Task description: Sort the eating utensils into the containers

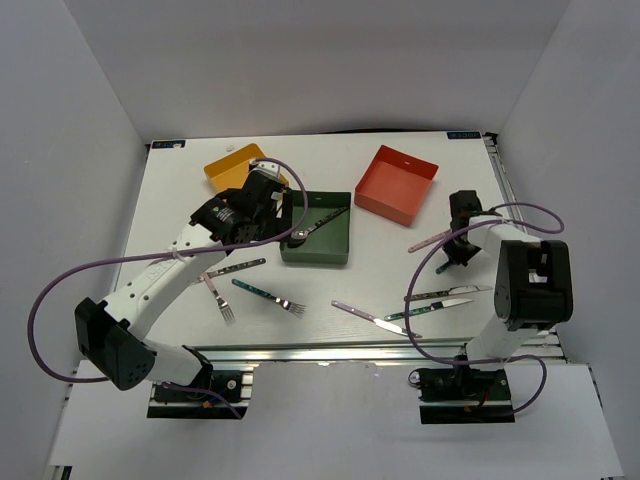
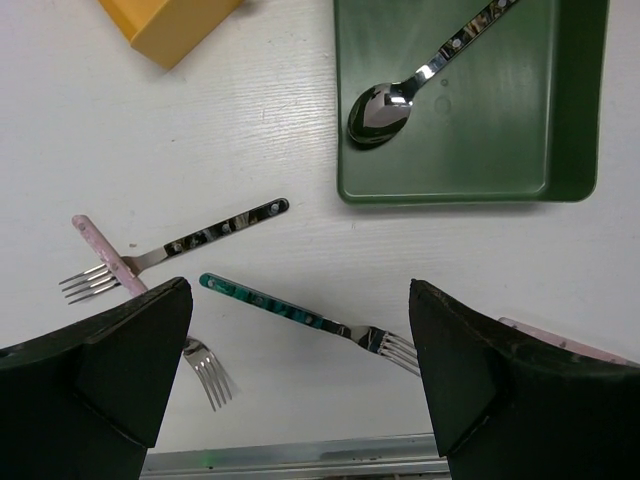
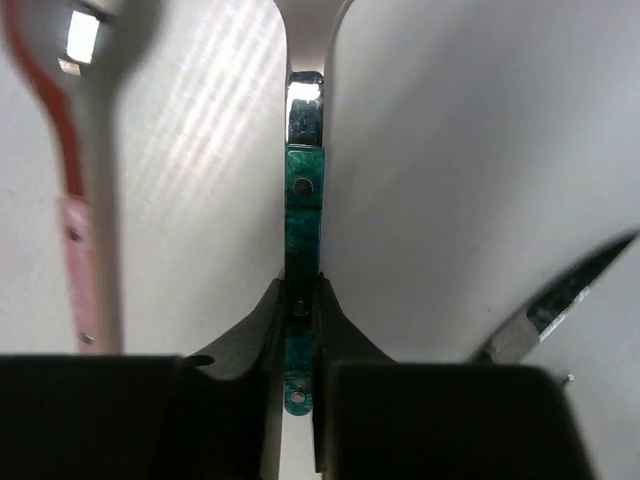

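Right fingers (image 3: pixel 245 340) are clamped shut on a teal-handled utensil (image 3: pixel 303 225) in the right wrist view. The handle runs straight up the middle between them, its tail end poking out just behind the grip and the shiny metal neck out past the tips. Can't tell from here if it's a fork, knife or spoon. On the white bench (image 3: pixel 450 150) a pink-handled utensil (image 3: pixel 75 240) lies off to the left, clear of the fingers, and a dark pointed piece (image 3: pixel 560 290) pokes in at lower right.

Left wrist view: left fingers (image 2: pixel 110 370) are spread wide with nothing between them. A teal fork (image 2: pixel 290 312) lies on the bench under the gap, tines pointing toward the right-hand finger. A dark-handled fork (image 2: pixel 215 232) and a pink fork (image 2: pixel 95 240) cross each other just by the other finger. Ahead sits the green tray (image 2: pixel 450 190) with one spoon (image 2: pixel 385 110) in it, bowl near the tray's near-left corner. A corner of the yellow tray (image 2: pixel 170 25) shows at top left.

Top view: the left fingers hover over the bench between the yellow and green trays. The right ones are down at the bench, in front of and to the right of the red tray (image 1: pixel 397 183). A pink knife (image 1: pixel 368 315) lies near the front edge.
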You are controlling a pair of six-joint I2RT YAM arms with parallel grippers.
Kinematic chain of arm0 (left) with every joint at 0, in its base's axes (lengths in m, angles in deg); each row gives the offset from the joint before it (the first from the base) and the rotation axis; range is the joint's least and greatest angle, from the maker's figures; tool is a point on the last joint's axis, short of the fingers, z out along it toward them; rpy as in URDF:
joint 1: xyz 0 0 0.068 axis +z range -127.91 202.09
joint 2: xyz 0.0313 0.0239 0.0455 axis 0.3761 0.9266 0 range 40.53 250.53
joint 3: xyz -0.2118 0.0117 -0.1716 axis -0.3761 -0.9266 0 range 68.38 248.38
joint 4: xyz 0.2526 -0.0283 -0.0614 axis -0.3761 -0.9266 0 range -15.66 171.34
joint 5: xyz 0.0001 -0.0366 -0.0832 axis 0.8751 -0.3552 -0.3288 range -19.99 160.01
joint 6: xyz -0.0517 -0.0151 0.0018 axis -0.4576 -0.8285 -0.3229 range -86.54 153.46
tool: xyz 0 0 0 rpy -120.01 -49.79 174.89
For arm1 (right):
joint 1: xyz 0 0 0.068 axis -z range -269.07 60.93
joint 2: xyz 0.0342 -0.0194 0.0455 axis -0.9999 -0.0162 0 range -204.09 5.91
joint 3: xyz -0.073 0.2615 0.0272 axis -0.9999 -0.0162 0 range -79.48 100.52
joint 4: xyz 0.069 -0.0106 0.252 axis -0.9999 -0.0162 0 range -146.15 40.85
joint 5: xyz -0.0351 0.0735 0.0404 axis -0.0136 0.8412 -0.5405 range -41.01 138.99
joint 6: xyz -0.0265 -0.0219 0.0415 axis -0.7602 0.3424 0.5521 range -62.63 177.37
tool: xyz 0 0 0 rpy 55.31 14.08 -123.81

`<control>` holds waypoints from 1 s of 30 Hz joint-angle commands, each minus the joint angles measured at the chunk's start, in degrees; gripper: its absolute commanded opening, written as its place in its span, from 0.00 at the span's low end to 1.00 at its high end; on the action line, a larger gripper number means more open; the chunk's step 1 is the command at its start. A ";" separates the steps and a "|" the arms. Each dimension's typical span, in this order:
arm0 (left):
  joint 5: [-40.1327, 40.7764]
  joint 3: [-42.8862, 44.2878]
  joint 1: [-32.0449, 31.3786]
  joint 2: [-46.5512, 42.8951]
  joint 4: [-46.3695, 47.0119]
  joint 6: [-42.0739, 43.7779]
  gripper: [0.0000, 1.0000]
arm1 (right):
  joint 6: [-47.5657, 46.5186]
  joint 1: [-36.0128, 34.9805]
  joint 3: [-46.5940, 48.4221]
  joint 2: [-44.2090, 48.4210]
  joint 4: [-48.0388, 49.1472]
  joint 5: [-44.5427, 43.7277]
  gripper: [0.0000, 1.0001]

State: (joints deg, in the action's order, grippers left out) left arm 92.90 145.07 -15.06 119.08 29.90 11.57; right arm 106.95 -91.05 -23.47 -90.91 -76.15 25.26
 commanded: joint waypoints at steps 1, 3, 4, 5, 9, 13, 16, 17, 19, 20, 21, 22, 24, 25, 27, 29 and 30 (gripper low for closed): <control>1.71 2.85 -0.03 -0.23 -1.47 0.36 0.98 | 3.32 0.13 -2.13 4.87 -2.88 -0.18 0.02; 2.06 3.82 -0.03 -0.23 -1.64 0.18 0.98 | 3.42 0.05 -1.00 8.47 -4.01 0.43 0.00; 2.33 4.17 -0.03 -0.32 -1.91 -0.25 0.98 | 2.81 -0.91 0.66 9.62 -4.11 0.61 0.00; 3.29 4.87 -0.03 -0.49 -2.00 -0.78 0.98 | 2.37 -1.88 1.64 11.72 -4.11 0.61 0.00; 9.52 6.10 -0.03 -1.99 -2.52 -4.91 0.98 | 0.08 -10.92 9.63 14.02 -6.04 -4.55 0.00; 16.03 6.98 0.06 -4.01 -4.01 -10.70 0.98 | 1.92 -26.27 19.12 10.52 -6.75 -3.26 0.00; 18.85 8.48 0.06 -4.71 -5.34 -12.30 0.98 | 6.92 -35.16 29.39 2.27 -8.50 -4.66 0.00; 18.59 8.65 0.14 -5.32 -5.25 -12.04 0.98 | 8.93 -36.85 34.73 -2.28 -10.24 -5.10 0.00; 16.75 9.53 0.06 -5.68 -5.25 -10.81 0.98 | 15.52 -40.36 39.24 -6.44 -10.44 -5.98 0.00; 15.96 9.88 0.06 -5.68 -5.42 -10.46 0.98 | 17.81 -41.34 41.35 -10.55 -10.96 -6.85 0.00; 15.34 10.32 0.06 -5.59 -6.30 -10.28 0.98 | 20.96 -42.22 45.90 -12.76 -11.14 -7.30 0.00; 14.82 11.11 0.06 -5.51 -6.91 -10.28 0.98 | 22.30 -43.45 48.47 -17.22 -11.66 -7.13 0.00; 14.37 11.47 0.06 -5.59 -7.80 -10.19 0.98 | 24.16 -44.25 56.55 -21.73 -14.56 -6.86 0.00; 13.76 11.38 0.06 -5.77 -7.80 -10.02 0.98 | 25.90 -44.95 59.10 -23.66 -16.05 -7.12 0.00; 13.05 10.94 0.06 -6.64 -7.97 -9.93 0.98 | 27.58 -45.39 63.07 -28.41 -20.17 -8.61 0.00; 11.91 10.07 0.06 -7.43 -7.97 -9.75 0.98 | 30.39 -45.66 64.23 -29.83 -21.16 -9.14 0.00; 11.56 9.63 0.06 -8.22 -7.89 -9.58 0.98 | 31.36 -45.66 63.53 -29.66 -21.07 -9.23 0.00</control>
State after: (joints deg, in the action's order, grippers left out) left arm 106.04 154.73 -15.01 114.31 22.93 1.93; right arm 131.30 -136.82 37.01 -122.05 -91.89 20.59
